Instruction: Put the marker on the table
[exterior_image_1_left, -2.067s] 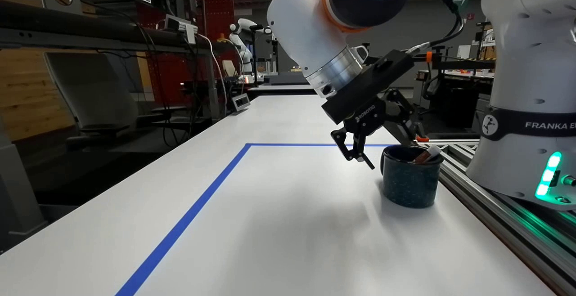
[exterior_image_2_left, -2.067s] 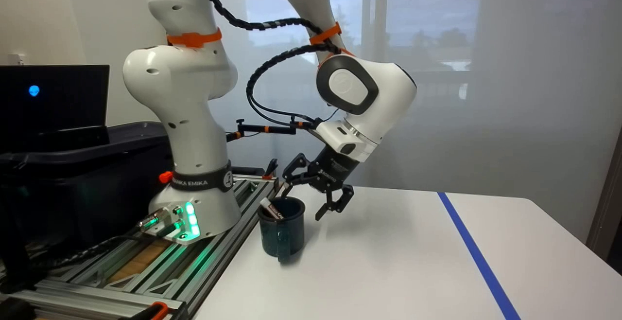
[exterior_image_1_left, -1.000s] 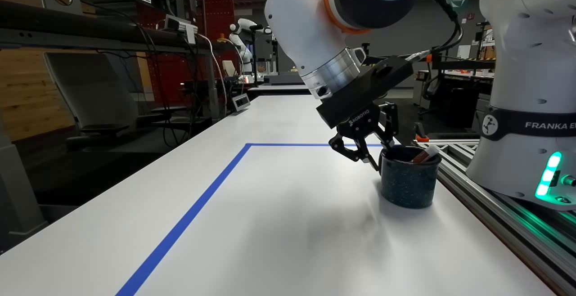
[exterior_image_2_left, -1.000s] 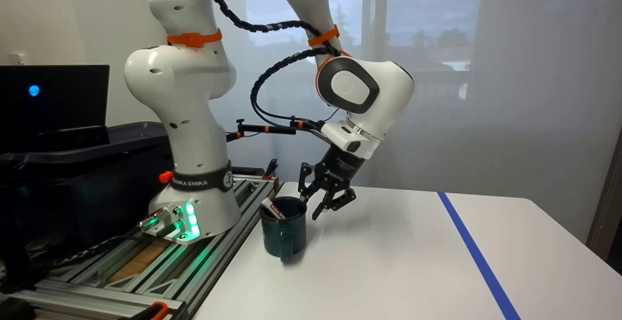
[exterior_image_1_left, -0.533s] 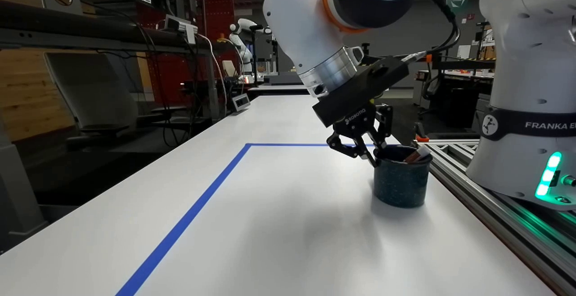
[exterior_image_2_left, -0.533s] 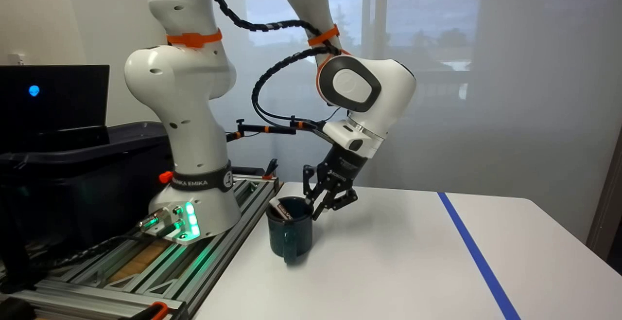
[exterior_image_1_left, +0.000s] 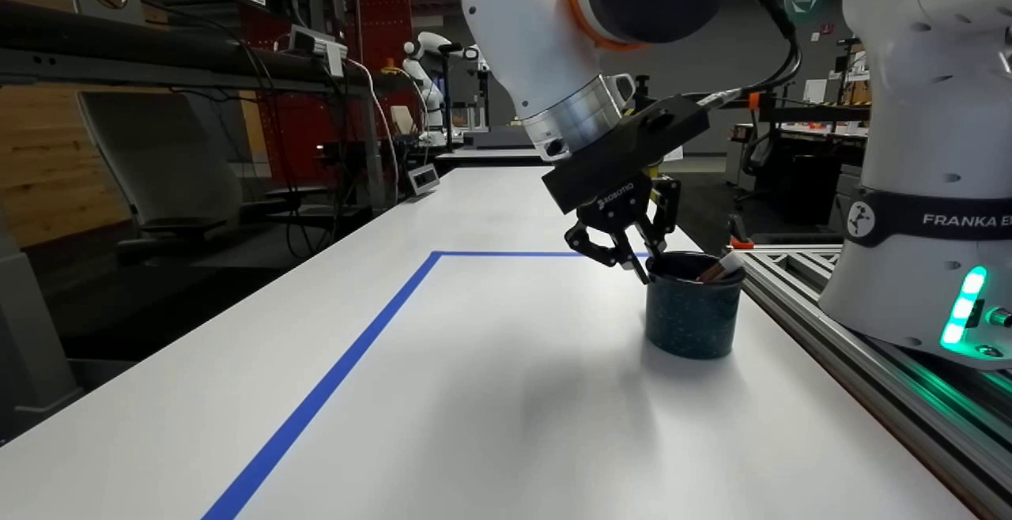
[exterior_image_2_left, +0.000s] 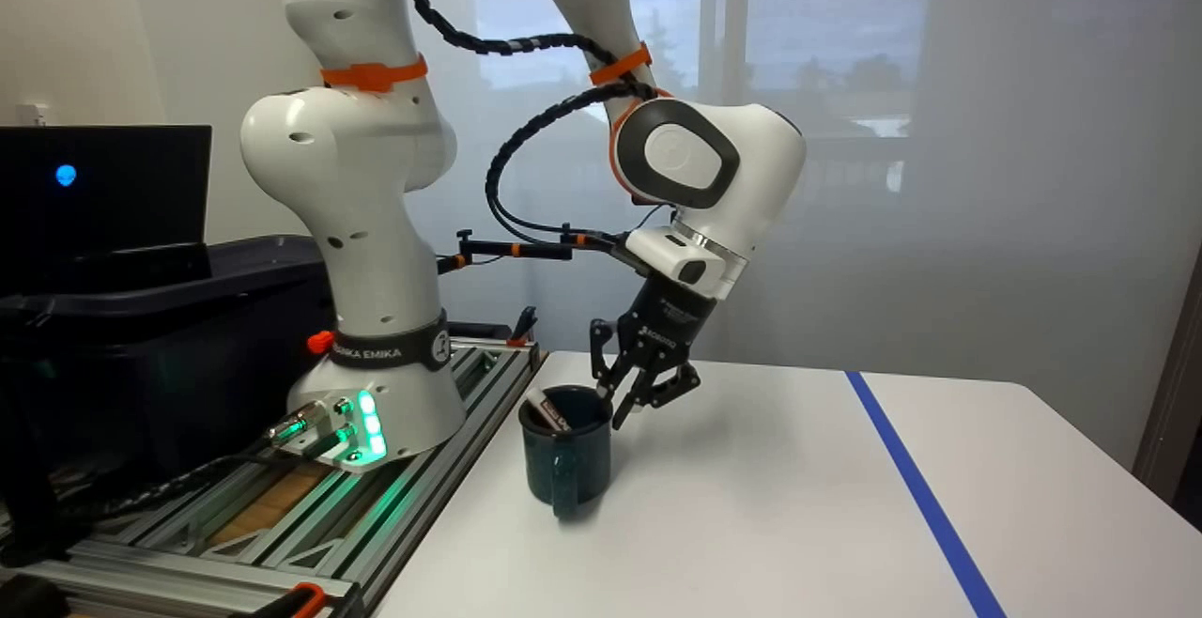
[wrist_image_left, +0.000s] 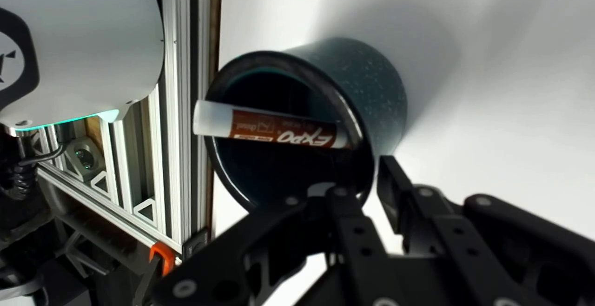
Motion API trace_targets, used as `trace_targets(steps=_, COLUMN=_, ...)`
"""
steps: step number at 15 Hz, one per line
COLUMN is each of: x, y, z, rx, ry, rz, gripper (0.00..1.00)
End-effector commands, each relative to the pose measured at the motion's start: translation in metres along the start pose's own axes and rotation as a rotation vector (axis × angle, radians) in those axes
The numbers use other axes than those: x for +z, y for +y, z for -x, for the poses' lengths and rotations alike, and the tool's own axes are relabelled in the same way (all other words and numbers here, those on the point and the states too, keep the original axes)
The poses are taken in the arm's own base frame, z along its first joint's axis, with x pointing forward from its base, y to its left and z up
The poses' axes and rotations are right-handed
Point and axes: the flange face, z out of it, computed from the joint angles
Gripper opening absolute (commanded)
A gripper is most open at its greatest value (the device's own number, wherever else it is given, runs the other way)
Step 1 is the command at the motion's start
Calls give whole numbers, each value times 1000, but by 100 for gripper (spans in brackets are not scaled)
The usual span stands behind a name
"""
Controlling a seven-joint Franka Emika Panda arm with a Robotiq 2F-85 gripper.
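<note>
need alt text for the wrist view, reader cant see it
A brown-labelled EXPO marker leans in a dark speckled cup, its white end jutting past the rim. The black hand appears closed on the rim at lower right, one jaw inside, one outside. White table lies to the right, metal rails to the left.

In the wrist view, the marker (wrist_image_left: 272, 122) carries the brand EXPO in white on brown, upside down, with smaller print beside it too fine to read. In an exterior view, ROBOTIQ stands on the gripper (exterior_image_1_left: 650, 267), while in both exterior views the black band (exterior_image_1_left: 933, 224) around the robot's base (exterior_image_1_left: 901, 299) shows parts of FRANKA EMIKA beside a round logo (exterior_image_1_left: 861, 220). In an exterior view, a blue alien head (exterior_image_2_left: 66, 176) marks a black screen (exterior_image_2_left: 131, 200); in an exterior view, 1 round green sign (exterior_image_1_left: 803, 0) bears a pale arrow.
</note>
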Motion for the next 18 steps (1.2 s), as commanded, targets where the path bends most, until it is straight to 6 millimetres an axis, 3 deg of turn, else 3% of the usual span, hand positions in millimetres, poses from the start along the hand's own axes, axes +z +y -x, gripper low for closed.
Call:
trace_targets(steps=1, x=-11, y=5, z=-3, rx=14, ry=38, rz=-35, gripper=20)
trace_targets(steps=10, x=-14, y=3, z=-4, rx=24, ry=63, rz=-65, gripper=7)
trace_targets(steps=18, x=-24, y=-4, z=-9, rx=57, ry=91, rz=-134, gripper=7)
